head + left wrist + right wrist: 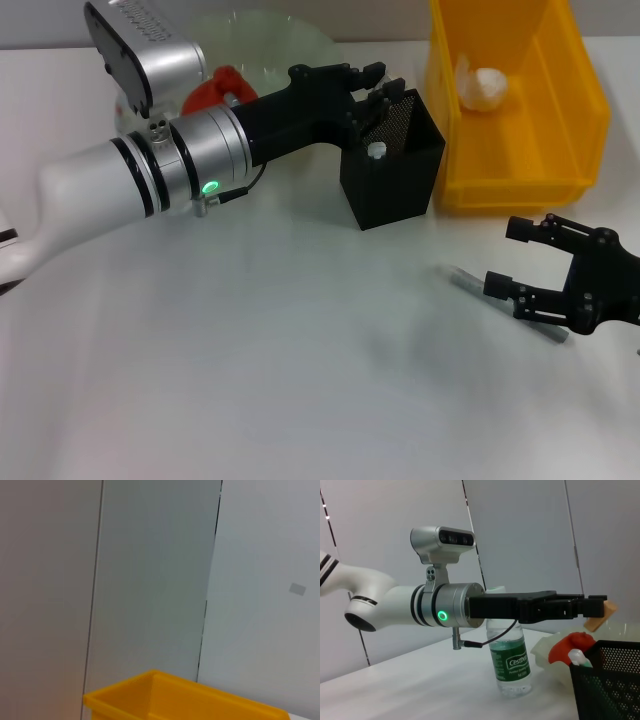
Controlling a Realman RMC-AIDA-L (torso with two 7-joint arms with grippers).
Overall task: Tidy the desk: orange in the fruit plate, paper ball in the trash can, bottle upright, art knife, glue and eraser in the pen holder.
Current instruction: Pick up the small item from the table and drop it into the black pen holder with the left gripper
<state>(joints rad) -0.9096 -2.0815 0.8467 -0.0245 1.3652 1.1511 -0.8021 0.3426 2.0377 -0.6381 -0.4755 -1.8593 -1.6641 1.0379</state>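
On the near right of the white surface, at about four o'clock in the head view, the right claw hangs low with its black fingers spread. A slim grey art knife lies flat just beside its fingertips, partly hidden under the claw.

Toward the middle, at about one o'clock, stands the black mesh pen holder, with a white-capped glue poking up inside it. The left claw reaches in from ten o'clock and hovers over the holder's rim; the right wrist view shows its fingers pinching a tan eraser above the holder's opening.

Just beside the holder, at two o'clock, sits the yellow trash can, and a white paper ball lies inside it.

Farther back, at about eleven o'clock, the pale green fruit plate holds the orange, partly hidden by the left arm. In the right wrist view a clear bottle with a green label stands upright on the surface behind that arm, near the plate.
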